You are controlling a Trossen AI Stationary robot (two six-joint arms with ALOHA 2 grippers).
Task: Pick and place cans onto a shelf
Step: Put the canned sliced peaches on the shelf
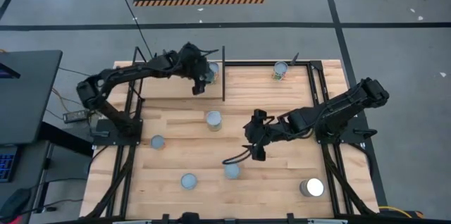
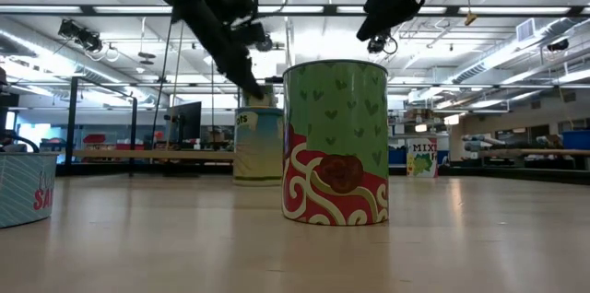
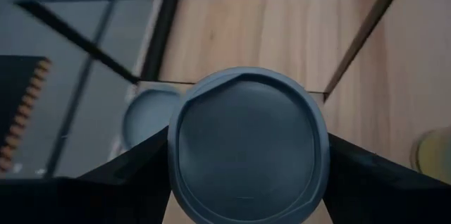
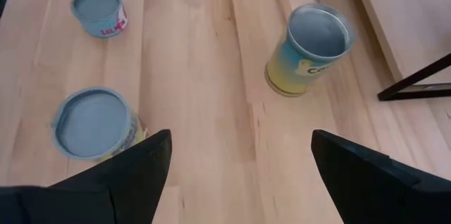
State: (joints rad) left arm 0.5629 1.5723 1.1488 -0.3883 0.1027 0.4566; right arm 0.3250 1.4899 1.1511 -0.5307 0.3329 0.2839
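Note:
My left gripper (image 1: pixel 202 77) is left of centre near the back of the table, beside the shelf's (image 1: pixel 257 79) right post, and is shut on a can (image 3: pixel 246 146) with a grey-blue round top. A second can top (image 3: pixel 148 115) shows just beyond it. Another can (image 1: pixel 280 70) stands on the shelf's far side. My right gripper (image 1: pixel 254 141) is open and empty above mid-table. Below it the right wrist view shows three upright cans: a yellow-labelled one (image 4: pixel 310 48) and two others (image 4: pixel 91 122) (image 4: pixel 99 9). My left gripper pinches the can's two opposite sides (image 3: pixel 173 160) between its two fingers, just below the top rim. The fingers come from above, pointing down, and the can stays upright with its top facing the wrist. Whether its base rests on anything is hidden.
Loose cans stand on the tabletop: one at the centre (image 1: pixel 213 120), one at the left (image 1: pixel 157 141), two near the front (image 1: pixel 188 180) (image 1: pixel 232 170), and a wider bright one at the front right (image 1: pixel 311 187). The shelf's black posts (image 1: pixel 223 76) stand close to my left gripper.

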